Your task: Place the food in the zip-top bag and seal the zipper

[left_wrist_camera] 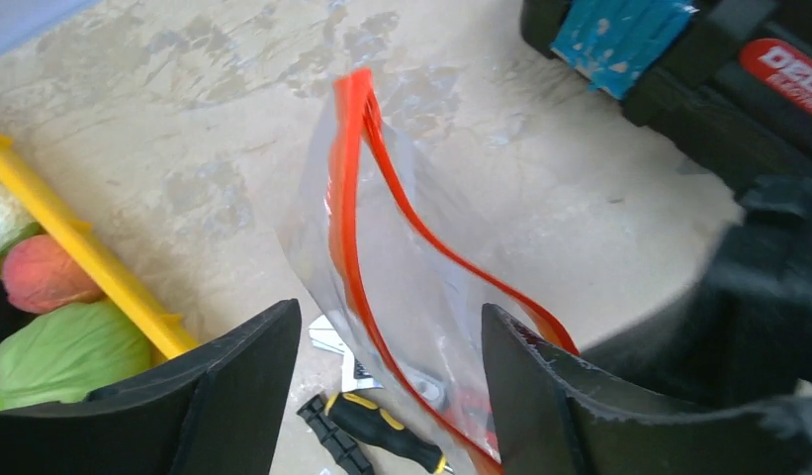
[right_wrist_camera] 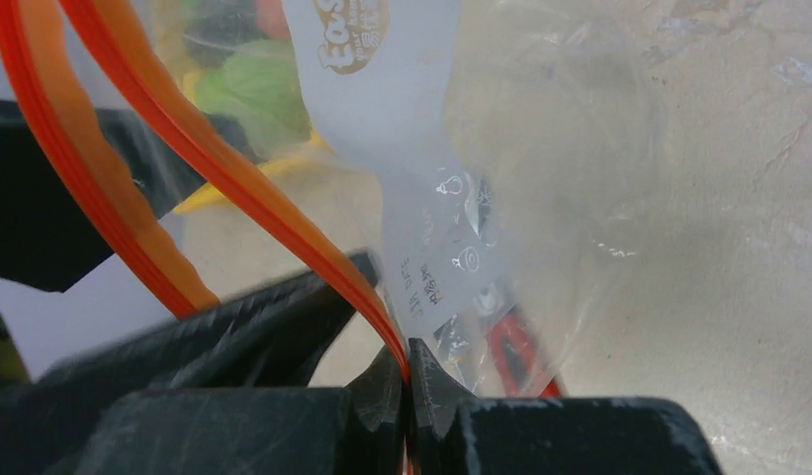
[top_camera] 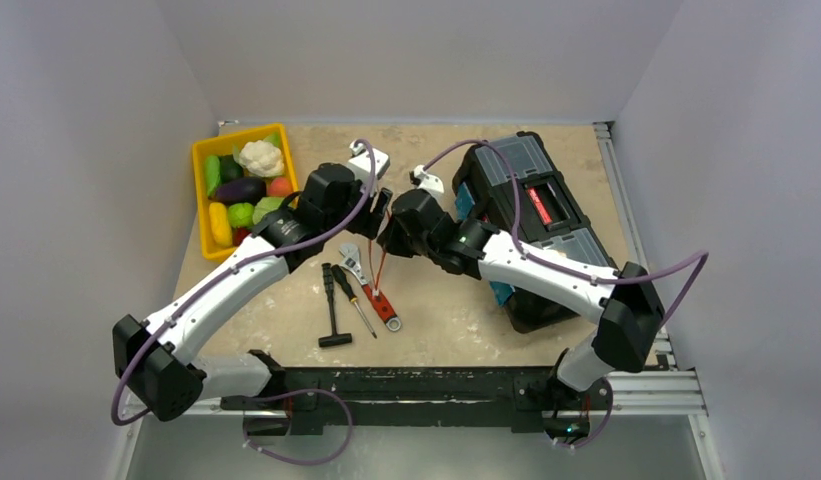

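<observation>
Jaws of my right gripper [right_wrist_camera: 406,374] pinched the red-orange zipper strip [right_wrist_camera: 253,205] of the crinkly clear bag [left_wrist_camera: 402,267]; left gripper [left_wrist_camera: 387,319] stood wide, empty.

The zip-top bag [left_wrist_camera: 411,287] is thin, clear plastic film, crinkled and glossy, with light catching in its creases. Its zipper [left_wrist_camera: 344,198] is a smooth red-orange plastic strip with a slight sheen. The whitish label patch [right_wrist_camera: 382,129] looks matt and printed. The fingers [left_wrist_camera: 233,396] of the left tool [left_wrist_camera: 390,327] are matt black plastic with fine layered ridges along the edges. The right tool [right_wrist_camera: 406,381] looks the same. The counter [left_wrist_camera: 233,119] is beige, matt, mottled and scuffed. The food [top_camera: 241,188] is smooth toy plastic, lying in a smooth yellow plastic bin [top_camera: 201,165].
</observation>
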Robot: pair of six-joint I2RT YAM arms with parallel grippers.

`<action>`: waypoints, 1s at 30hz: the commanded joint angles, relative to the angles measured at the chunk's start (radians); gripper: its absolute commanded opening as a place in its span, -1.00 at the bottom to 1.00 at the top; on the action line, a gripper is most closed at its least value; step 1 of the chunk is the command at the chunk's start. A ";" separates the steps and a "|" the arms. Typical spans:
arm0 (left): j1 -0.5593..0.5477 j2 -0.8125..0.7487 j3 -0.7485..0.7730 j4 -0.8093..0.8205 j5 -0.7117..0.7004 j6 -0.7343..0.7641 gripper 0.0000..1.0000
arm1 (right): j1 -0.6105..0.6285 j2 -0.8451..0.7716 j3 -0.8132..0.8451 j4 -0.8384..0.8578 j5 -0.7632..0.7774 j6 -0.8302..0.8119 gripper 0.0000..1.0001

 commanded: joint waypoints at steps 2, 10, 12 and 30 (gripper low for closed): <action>-0.012 0.067 0.070 -0.017 -0.147 0.042 0.02 | 0.023 -0.032 0.017 -0.050 0.159 0.114 -1.00; -0.015 0.102 0.080 -0.030 -0.191 0.069 -0.77 | -0.063 -0.206 -0.057 -0.029 0.187 -0.005 -1.00; -0.014 0.105 0.086 -0.038 -0.202 0.070 -1.00 | -0.078 -0.260 -0.082 0.008 0.173 -0.089 -1.00; -0.015 0.088 0.106 -0.077 0.198 0.097 -1.00 | -0.080 -0.363 -0.173 0.002 0.014 -0.394 -1.00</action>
